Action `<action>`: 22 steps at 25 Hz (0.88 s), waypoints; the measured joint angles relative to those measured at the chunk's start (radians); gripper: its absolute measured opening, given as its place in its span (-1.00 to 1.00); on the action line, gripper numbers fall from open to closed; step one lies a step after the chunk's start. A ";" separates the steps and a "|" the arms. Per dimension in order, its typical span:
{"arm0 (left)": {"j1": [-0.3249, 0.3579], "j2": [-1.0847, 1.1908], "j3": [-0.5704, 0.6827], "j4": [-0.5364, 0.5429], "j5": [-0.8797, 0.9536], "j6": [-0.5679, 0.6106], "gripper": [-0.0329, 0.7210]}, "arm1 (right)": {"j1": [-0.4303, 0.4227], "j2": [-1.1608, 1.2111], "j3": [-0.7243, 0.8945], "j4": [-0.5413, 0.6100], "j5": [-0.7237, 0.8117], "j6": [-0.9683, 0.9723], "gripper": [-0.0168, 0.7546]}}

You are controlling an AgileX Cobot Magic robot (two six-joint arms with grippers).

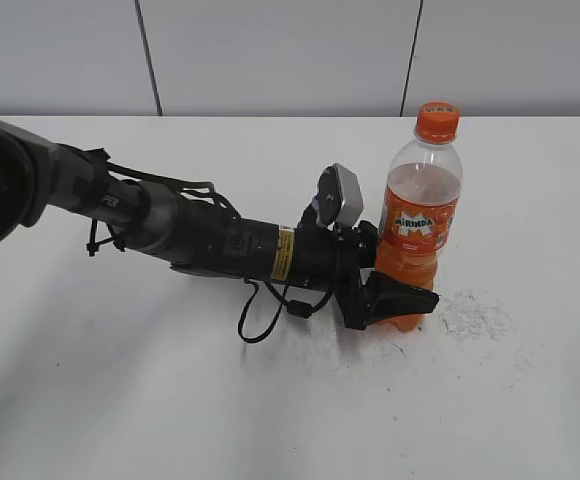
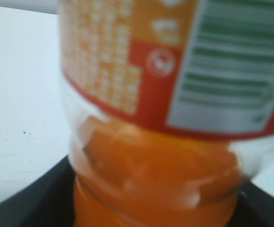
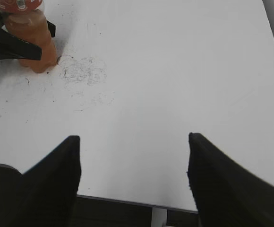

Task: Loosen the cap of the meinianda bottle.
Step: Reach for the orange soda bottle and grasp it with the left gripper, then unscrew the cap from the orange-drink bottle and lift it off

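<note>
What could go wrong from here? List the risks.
1. The left gripper clamps the meinianda bottle only near its base, so twisting the cap up top may tip it or spin it in the fingers.
2. The right gripper is open and far off; its approach could knock the bottle.

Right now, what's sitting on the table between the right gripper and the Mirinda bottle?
Nothing stands there. In the right wrist view, only bare white table with dark scuff marks lies between the open right gripper and the bottle.
</note>
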 joint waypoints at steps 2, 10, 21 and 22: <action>0.000 0.000 0.000 -0.001 0.000 0.000 0.53 | 0.000 0.000 0.000 0.000 0.000 0.000 0.40; 0.000 0.000 0.000 -0.002 -0.002 0.000 0.48 | 0.000 0.000 0.000 0.000 0.000 0.000 0.40; 0.000 0.000 -0.009 0.053 0.000 0.023 0.48 | 0.000 0.000 0.000 0.000 0.000 0.000 0.40; 0.000 0.000 -0.009 0.054 0.000 0.023 0.48 | 0.000 0.000 0.000 0.000 0.000 0.001 0.40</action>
